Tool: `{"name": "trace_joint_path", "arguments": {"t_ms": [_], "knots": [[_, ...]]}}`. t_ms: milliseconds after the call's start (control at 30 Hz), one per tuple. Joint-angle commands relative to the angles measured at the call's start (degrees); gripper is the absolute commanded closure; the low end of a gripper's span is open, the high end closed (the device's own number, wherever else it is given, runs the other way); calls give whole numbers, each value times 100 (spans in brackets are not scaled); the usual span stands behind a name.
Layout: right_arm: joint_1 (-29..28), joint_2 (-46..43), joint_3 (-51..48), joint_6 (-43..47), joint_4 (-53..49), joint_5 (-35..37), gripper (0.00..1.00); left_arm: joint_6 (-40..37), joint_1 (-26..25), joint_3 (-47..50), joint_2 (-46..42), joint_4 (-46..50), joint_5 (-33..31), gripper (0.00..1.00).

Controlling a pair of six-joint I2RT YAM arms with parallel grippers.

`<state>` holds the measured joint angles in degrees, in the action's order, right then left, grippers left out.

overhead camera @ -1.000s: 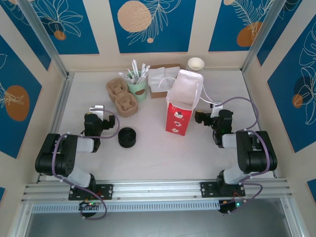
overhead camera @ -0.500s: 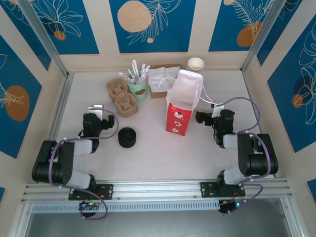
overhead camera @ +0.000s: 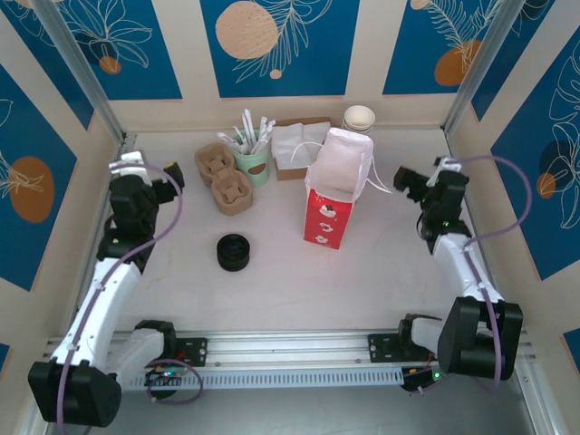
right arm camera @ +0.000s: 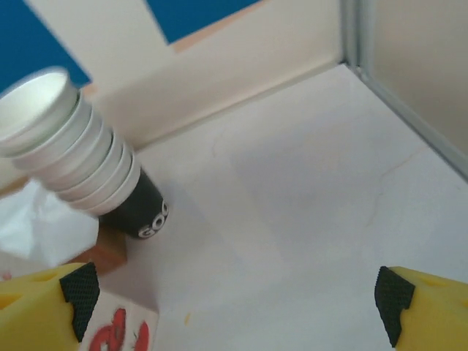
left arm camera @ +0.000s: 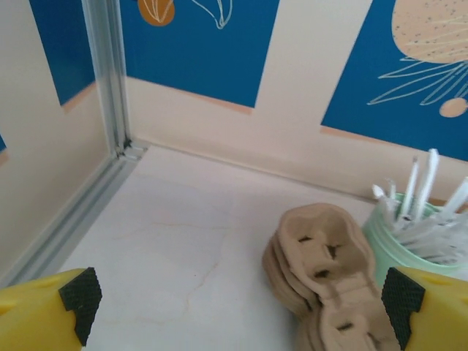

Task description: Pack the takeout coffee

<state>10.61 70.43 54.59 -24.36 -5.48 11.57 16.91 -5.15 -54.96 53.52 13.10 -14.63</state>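
Cannot tell where the takeout coffee stands, nor how it looks. Stretched toward 10 o'clock: left gripper [overhead camera: 163, 178], fingers wide apart, empty, facing pulp carriers [left arm camera: 322, 256]. Toward 2 o'clock: right gripper [overhead camera: 408, 178], also spread, empty, beside red bag [overhead camera: 331, 195].

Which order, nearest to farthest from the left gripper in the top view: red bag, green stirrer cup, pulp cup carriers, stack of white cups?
1. pulp cup carriers, just to the right of the left gripper.
2. green stirrer cup, beside the carriers, toward the back.
3. red bag, mid-table.
4. stack of white cups, at the back wall, right of centre.
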Motion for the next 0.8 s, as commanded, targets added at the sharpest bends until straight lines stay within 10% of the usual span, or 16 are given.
{"name": "trace_joint_path", "arguments": {"t_ms": [0,767], "knots": [[22,701,1415,-697,-1977,-395,1,586,-30,-596,1,1695,616,0],[-1064,5421,7992,-413,-4215,-774,42,197,-25,-1537,-116,3425,1244,0]]}}
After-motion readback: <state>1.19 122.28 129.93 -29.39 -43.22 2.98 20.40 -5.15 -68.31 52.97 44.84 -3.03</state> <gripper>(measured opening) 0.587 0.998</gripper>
